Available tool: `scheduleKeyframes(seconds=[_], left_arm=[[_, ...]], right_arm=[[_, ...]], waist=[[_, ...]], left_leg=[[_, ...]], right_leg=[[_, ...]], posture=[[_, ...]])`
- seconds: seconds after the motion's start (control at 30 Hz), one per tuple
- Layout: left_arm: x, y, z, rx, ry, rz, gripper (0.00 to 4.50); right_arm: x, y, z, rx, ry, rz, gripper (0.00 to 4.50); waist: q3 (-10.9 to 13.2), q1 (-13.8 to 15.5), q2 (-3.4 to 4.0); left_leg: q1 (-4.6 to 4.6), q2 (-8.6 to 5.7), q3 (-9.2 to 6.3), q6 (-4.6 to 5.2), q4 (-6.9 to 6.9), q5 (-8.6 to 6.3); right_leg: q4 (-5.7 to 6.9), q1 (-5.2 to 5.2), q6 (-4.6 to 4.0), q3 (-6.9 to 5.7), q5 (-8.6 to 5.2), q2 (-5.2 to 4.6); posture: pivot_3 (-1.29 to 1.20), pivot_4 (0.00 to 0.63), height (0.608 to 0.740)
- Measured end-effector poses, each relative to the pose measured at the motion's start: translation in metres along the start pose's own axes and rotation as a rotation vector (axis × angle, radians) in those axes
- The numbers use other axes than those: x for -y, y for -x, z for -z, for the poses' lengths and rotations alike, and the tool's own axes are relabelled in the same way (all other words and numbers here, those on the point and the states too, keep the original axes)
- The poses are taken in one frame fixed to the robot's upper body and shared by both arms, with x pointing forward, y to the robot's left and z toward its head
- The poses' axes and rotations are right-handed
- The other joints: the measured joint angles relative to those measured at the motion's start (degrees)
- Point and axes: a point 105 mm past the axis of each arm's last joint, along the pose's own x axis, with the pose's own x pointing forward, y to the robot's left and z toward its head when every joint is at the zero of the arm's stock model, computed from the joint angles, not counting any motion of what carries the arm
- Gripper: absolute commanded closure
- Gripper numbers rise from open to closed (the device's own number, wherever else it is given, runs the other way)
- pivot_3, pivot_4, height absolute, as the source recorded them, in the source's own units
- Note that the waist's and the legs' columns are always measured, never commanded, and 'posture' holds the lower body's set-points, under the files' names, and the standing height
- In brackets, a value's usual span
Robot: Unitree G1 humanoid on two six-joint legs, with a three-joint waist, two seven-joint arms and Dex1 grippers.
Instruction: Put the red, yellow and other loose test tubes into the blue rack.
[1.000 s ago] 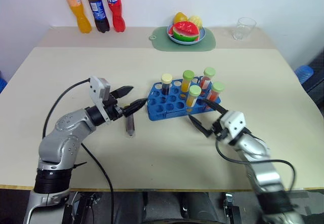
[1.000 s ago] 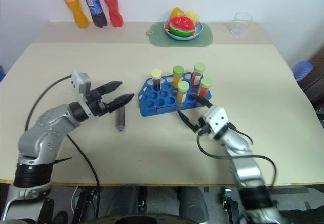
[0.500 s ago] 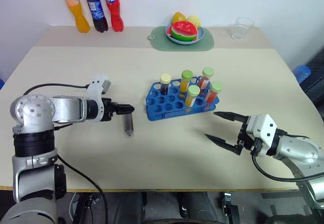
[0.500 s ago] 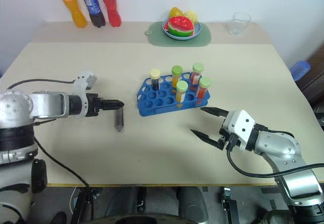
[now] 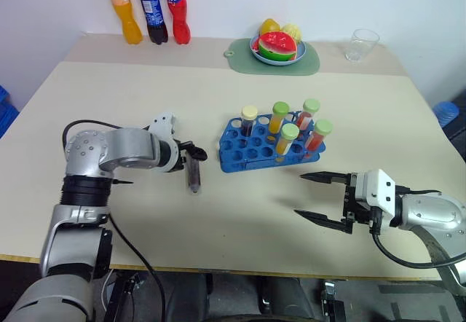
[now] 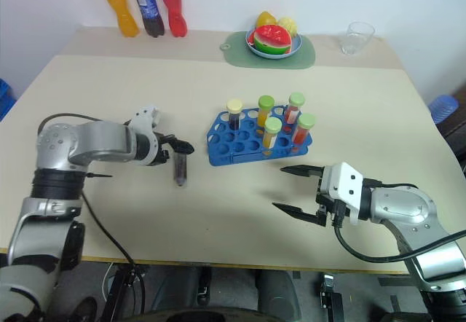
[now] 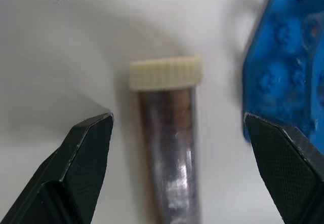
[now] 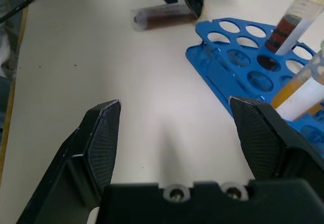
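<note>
A dark brown loose test tube (image 5: 194, 178) with a pale cap (image 7: 165, 72) lies on the table just left of the blue rack (image 5: 240, 151). My left gripper (image 5: 195, 152) points down over the tube's cap end. It is open, one black finger (image 7: 83, 158) on each side of the tube, touching nothing. Several capped tubes stand in the rack: a pale-capped dark tube (image 5: 248, 119), a yellow-orange tube (image 5: 278, 118) and a red tube (image 5: 317, 135) among them. My right gripper (image 5: 299, 194) hangs open and empty in front of the rack, to its right.
Three soda bottles (image 5: 153, 12) stand at the back left by the wall. A blue plate of fruit (image 5: 275, 45) on a green mat and a clear glass (image 5: 361, 44) sit at the back. Bare tabletop (image 5: 240, 220) lies between my arms up to the front edge.
My left gripper rolled and tipped down over the loose tube's cap end. My right gripper drew back from the rack toward the front right. The camera shifted too.
</note>
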Motion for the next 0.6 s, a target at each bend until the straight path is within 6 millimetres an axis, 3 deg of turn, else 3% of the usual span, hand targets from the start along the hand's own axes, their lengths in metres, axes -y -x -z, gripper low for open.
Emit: scheduleKeyframes(seconds=[0.03,0.13,0.27,0.47,0.6], left_arm=[[0.002,-0.002,-0.001,-0.007,0.011,-0.020,0.21],[0.004,-0.005,-0.003,-0.025,0.038,-0.084,1.07],[0.002,-0.008,-0.001,-0.054,0.072,-0.108,2.93],[0.006,-0.005,0.004,-0.031,0.037,-0.016,2.93],[-0.005,0.022,-0.007,0.103,-0.031,0.084,2.93]], right_arm=[[0.000,0.000,0.000,0.000,0.002,-0.001,0.74],[-0.001,-0.001,0.000,-0.001,0.003,-0.003,0.70],[-0.004,0.000,0.002,-0.011,-0.007,-0.003,0.70],[-0.004,0.001,0.003,-0.016,-0.010,0.009,0.70],[0.000,0.000,0.002,-0.008,0.001,0.035,0.70]], waist=[[-0.01,0.00,0.01],[-0.01,-0.02,0.01],[-0.01,0.04,0.01],[0.00,-0.26,-0.01],[0.02,-0.76,-0.04]], left_leg=[[0.01,-0.01,0.00,-0.01,0.00,0.00],[0.02,-0.03,-0.01,-0.02,0.00,0.01],[0.01,-0.05,-0.04,-0.04,-0.01,0.02],[-0.02,-0.09,-0.06,-0.22,-0.02,0.13],[-0.01,0.02,-0.05,-0.43,-0.10,0.25]], right_leg=[[0.00,0.01,0.00,0.00,0.00,0.00],[-0.01,0.03,0.01,0.00,0.00,0.00],[-0.01,0.03,0.03,-0.02,0.01,0.00],[-0.03,0.01,0.02,-0.02,0.00,0.00],[0.03,-0.10,0.00,-0.02,-0.01,0.12]], posture=[[0.00,0.150,0.740],[0.00,0.150,0.740],[0.00,0.150,0.740],[0.00,0.150,0.740],[0.00,0.150,0.740]])
